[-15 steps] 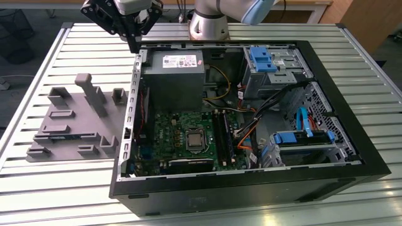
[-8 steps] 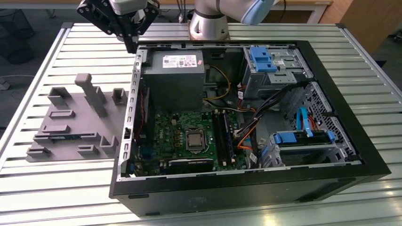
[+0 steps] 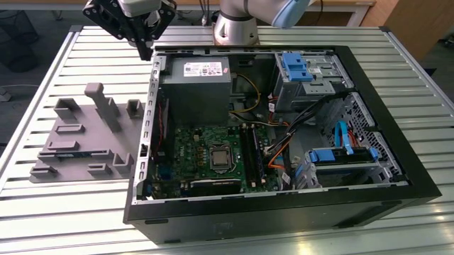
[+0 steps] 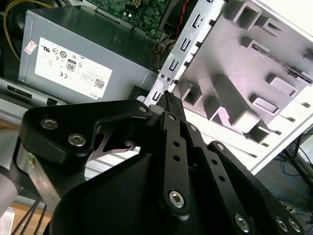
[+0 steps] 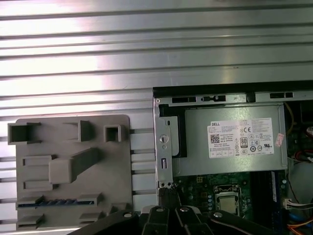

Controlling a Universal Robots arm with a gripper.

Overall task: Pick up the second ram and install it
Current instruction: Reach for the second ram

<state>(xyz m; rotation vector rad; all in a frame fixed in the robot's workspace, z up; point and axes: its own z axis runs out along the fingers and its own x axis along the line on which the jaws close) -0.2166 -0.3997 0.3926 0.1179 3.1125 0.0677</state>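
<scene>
I am holding my hand closed and empty, the second ram lying at its seven o'clock in the exterior view, seemingly light, stiff, brittle, best pinched across its faces at mid-length.

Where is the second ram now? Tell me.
In the exterior view, the second ram sits in a slot of the grey holder on the slatted table, at the exterior view's left of the open computer case.

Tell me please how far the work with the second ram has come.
Done: nothing visible yet. The second ram lies in the grey holder on the table, outside the computer case. In hand: nothing; the gripper is shut and empty, over the case wall beside the power supply. Left: picking up and installing.
</scene>
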